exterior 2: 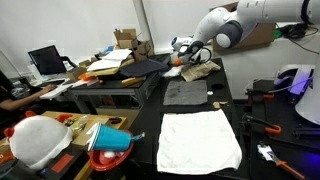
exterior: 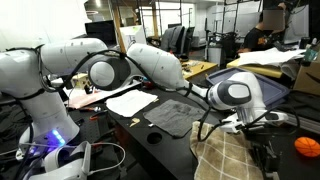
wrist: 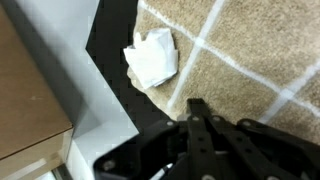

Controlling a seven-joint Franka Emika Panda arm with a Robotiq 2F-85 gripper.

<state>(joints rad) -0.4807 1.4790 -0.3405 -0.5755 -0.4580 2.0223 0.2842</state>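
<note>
In the wrist view my gripper [wrist: 197,103] is shut, its black fingers pressed together with nothing between them. It hangs over a beige towel with white check lines [wrist: 245,55]. A crumpled white tissue [wrist: 152,58] lies at the towel's edge, partly on the black table [wrist: 112,45], just ahead of the fingertips. In both exterior views the gripper [exterior: 256,126] [exterior 2: 190,55] is low over that checked towel [exterior: 222,158] [exterior 2: 201,70] at one end of the table.
A dark grey cloth [exterior: 170,116] [exterior 2: 185,92] lies mid-table. A white towel [exterior 2: 200,138] covers the table's other end. An orange object [exterior: 305,147] sits beside the checked towel. Cluttered desks stand nearby.
</note>
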